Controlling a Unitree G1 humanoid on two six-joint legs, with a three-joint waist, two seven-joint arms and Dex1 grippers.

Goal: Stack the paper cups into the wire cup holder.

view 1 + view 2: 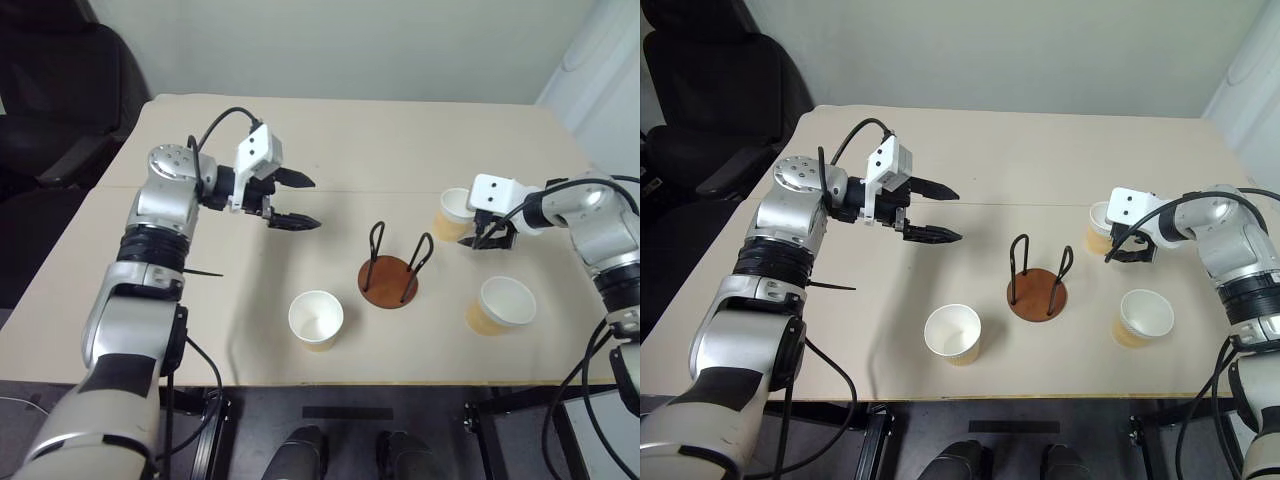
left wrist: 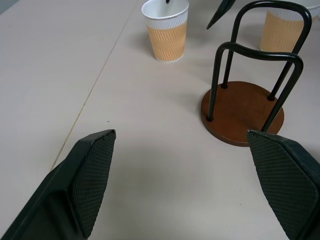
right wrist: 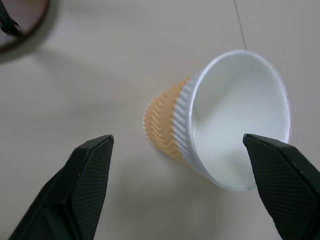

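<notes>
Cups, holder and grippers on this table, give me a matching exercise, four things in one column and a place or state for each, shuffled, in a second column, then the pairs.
Column one:
1. wire cup holder
2. left gripper
3. right gripper
4. cup nearest the table's front edge

Column two:
A. open, hovering above bare tabletop
B. empty, standing between the cups
C. upright, to the robot's left of the holder
D. open, at the far right cup

Pairs: 1-B, 2-A, 3-D, 4-C
</notes>
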